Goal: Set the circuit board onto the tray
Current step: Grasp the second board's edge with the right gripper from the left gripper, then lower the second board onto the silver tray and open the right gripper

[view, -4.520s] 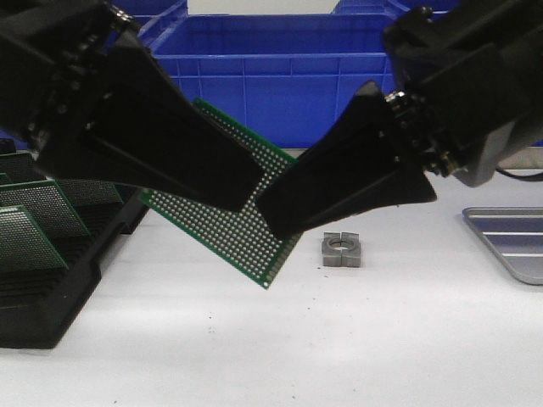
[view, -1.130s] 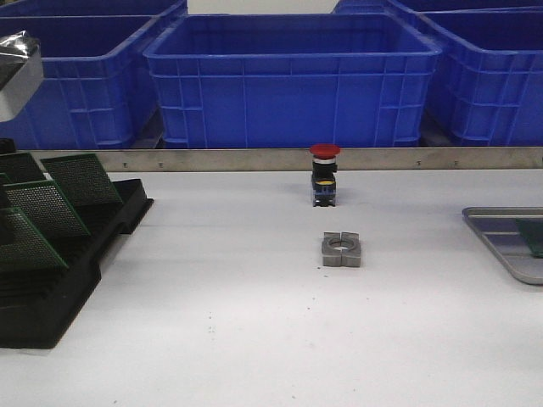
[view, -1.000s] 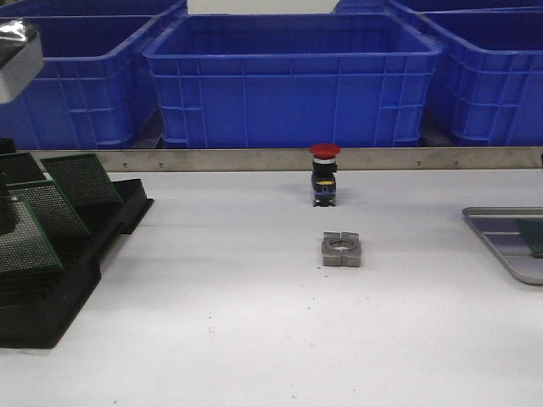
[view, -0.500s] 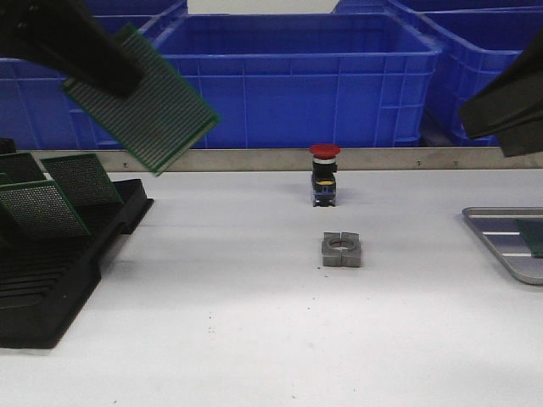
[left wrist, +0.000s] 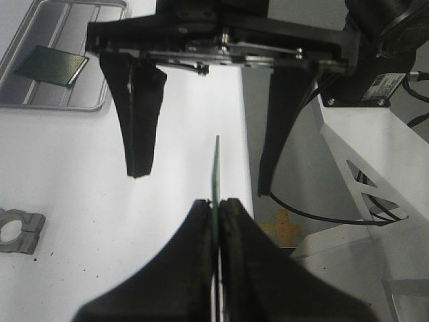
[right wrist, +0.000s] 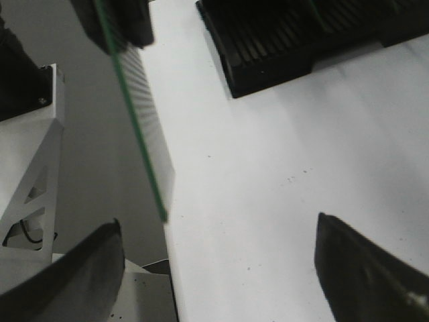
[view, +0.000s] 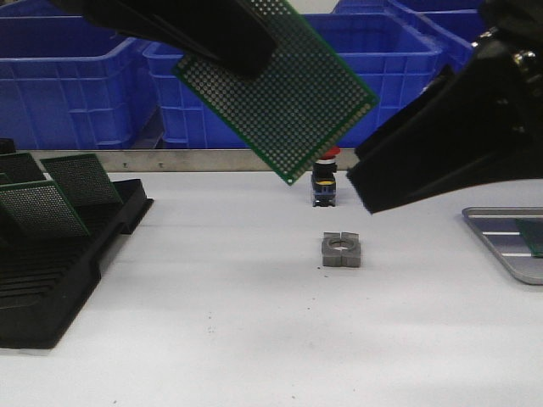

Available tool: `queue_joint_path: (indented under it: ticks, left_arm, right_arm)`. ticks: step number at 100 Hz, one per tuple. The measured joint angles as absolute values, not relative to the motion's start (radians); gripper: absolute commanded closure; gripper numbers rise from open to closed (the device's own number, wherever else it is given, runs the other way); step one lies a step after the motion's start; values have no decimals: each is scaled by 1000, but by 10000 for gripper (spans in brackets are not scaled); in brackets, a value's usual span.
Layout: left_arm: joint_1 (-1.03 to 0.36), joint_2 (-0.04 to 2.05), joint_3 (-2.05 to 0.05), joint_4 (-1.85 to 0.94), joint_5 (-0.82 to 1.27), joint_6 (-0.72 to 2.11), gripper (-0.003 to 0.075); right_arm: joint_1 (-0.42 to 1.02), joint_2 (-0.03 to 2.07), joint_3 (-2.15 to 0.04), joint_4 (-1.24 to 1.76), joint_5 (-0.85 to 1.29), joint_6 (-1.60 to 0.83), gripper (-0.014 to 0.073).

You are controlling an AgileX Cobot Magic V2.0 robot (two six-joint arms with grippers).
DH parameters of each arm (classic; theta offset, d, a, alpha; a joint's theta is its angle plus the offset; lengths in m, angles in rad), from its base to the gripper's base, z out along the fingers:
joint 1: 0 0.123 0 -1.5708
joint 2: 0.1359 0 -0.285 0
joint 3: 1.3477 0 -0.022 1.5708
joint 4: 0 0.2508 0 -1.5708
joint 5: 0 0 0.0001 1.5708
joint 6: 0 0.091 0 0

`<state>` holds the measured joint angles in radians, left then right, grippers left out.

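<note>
— Status of the board?

— Item: board, clenched in my left pincer, held high over mid-table. My right pincer stood released, facing it. Tray well apart at the right; one board lay in it.

— Left to do?

— Handover, carry, set down, I judged. Below: nut, red-topped toy figure, rack. Bins behind.

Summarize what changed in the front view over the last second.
The left claw carried a circuit board right toward center. The right claw, open, swung in from the right to meet it. Unchanged: nut block, red-topped toy figure, tray with one board on it, blue bins.
</note>
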<state>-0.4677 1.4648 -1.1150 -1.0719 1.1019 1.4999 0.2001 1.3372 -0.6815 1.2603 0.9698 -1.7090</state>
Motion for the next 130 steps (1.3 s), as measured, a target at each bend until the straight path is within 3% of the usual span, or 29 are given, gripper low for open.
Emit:
queue_joint_path:
  ticks: [11, 20, 48, 54, 68, 88, 95, 130]
  left_arm:
    - [-484, 1465, -1115, -1073, 1089, 1500, 737]
    - [-486, 1465, -1115, -1073, 1089, 1500, 737]
    - [-486, 1465, -1115, -1074, 1085, 1500, 737]
    - [-486, 1465, -1115, -1074, 1080, 1500, 736]
    - [-486, 1465, -1117, -1075, 1067, 1498, 675]
    - [-486, 1465, -1117, -1075, 1053, 1498, 318]
    - [-486, 1465, -1117, -1075, 1053, 1498, 241]
    - [-486, 1465, -1117, -1075, 1022, 1498, 217]
  right_arm:
    - [239, 1337, -681, 1285, 968, -1713, 7]
    - [246, 1337, -681, 1325, 968, -1715, 83]
    - [250, 1337, -681, 1383, 973, -1715, 606]
    - [250, 1337, -681, 1383, 979, -1715, 668]
    - [252, 1337, -681, 1377, 998, -1735, 661]
    - [252, 1337, -681, 1365, 990, -1717, 661]
    - [252, 1337, -681, 1320, 977, -1673, 661]
    - [252, 1337, -681, 969, 800, -1255, 661]
